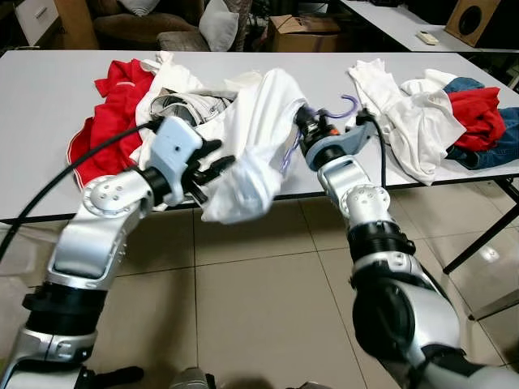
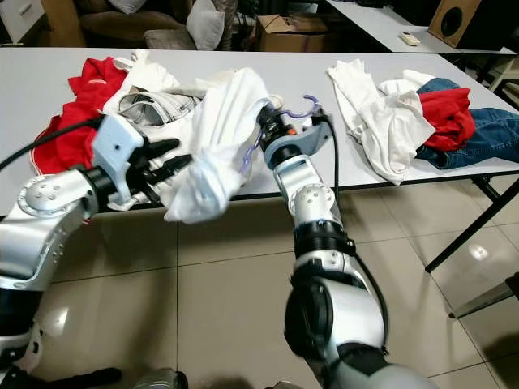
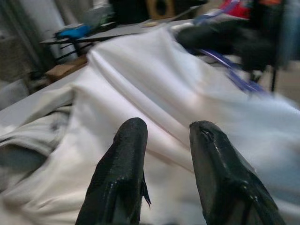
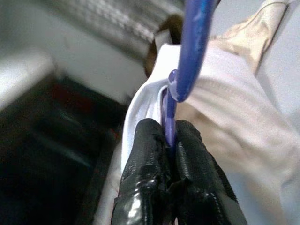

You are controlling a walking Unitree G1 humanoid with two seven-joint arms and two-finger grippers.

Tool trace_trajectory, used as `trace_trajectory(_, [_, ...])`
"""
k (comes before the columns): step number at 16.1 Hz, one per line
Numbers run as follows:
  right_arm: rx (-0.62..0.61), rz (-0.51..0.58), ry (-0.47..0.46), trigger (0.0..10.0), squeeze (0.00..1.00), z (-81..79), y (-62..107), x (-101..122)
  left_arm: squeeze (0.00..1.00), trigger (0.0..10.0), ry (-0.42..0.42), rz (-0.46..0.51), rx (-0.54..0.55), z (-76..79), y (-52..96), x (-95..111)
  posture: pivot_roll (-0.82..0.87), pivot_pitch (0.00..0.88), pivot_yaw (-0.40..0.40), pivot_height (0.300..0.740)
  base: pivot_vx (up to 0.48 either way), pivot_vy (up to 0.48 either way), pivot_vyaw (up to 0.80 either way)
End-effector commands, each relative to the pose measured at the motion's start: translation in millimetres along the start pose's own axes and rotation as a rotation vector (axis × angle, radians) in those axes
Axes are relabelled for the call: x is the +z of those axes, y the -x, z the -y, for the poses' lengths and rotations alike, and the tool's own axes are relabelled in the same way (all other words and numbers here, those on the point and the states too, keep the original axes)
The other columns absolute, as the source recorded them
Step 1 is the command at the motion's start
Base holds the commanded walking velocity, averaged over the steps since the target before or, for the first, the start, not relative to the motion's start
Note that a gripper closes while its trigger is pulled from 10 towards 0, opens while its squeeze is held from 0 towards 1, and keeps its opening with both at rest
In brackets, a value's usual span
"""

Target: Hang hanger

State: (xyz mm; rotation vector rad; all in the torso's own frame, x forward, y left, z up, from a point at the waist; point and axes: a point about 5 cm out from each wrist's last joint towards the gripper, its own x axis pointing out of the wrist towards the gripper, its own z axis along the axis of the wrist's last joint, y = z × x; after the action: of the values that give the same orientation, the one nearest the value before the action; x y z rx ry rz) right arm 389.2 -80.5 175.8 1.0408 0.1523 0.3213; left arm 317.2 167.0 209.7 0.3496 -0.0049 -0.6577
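- Right gripper [image 4: 169,140]: both black fingers pinched together on the stem of the purple hanger [image 4: 190,51], just below its hook. White cloth is bunched against the fingers on one side.
- From the head views, the right gripper [image 1: 304,121] sits at the near edge of the white table [image 1: 49,105], forearm rising from the floor side. The hanger hook [image 1: 349,103] curls up just behind the wrist.
- White shirt [image 1: 255,142] is draped over the hanger and hangs off the table edge, its lower end loose over the tiled floor [image 1: 259,308].
- Left gripper [image 3: 164,154]: fingers spread apart with a clear gap, nothing between them, pointing at the white shirt's fabric close ahead.
- In the left eye view, the left gripper [image 1: 215,162] is at the shirt's left side, at or near touching the cloth; contact cannot be told.
- On the table behind: red garment [image 1: 113,109] at left, a heap of white and grey clothes [image 1: 182,101] beside it.
- Table right end: another white garment [image 1: 405,113], then a pile of red [image 1: 478,113] and blue denim [image 1: 503,142] clothes.
- Beyond the table: cardboard box [image 1: 304,32], a cushion [image 1: 217,23].
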Motion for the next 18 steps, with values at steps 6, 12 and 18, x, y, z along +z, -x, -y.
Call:
trace_trajectory(6, [0.188, -0.170, 0.295, 10.0, 0.00, -11.4, 23.5, 12, 1.00, 10.0, 0.031, 0.047, 0.283, -43.1, 29.7, 2, 0.03, 0.000, -0.028, 0.740, 0.000, 0.000, 0.00])
trace_trajectory(12, [0.503, -0.292, 0.632, 10.0, 0.00, -24.9, 88.5, 52, 0.79, 10.0, 0.108, 0.055, 0.323, -23.0, 38.7, -14, -0.01, 0.000, -0.045, 0.740, 0.000, 0.000, 0.00])
trace_trajectory(18, [0.309, -0.204, 0.854, 10.0, 0.00, -8.4, 105.7, 43, 0.00, 10.0, 0.167, -0.022, 0.408, 13.6, 58.3, -44, -0.03, 0.007, -0.068, 0.740, 0.000, 0.000, 0.13])
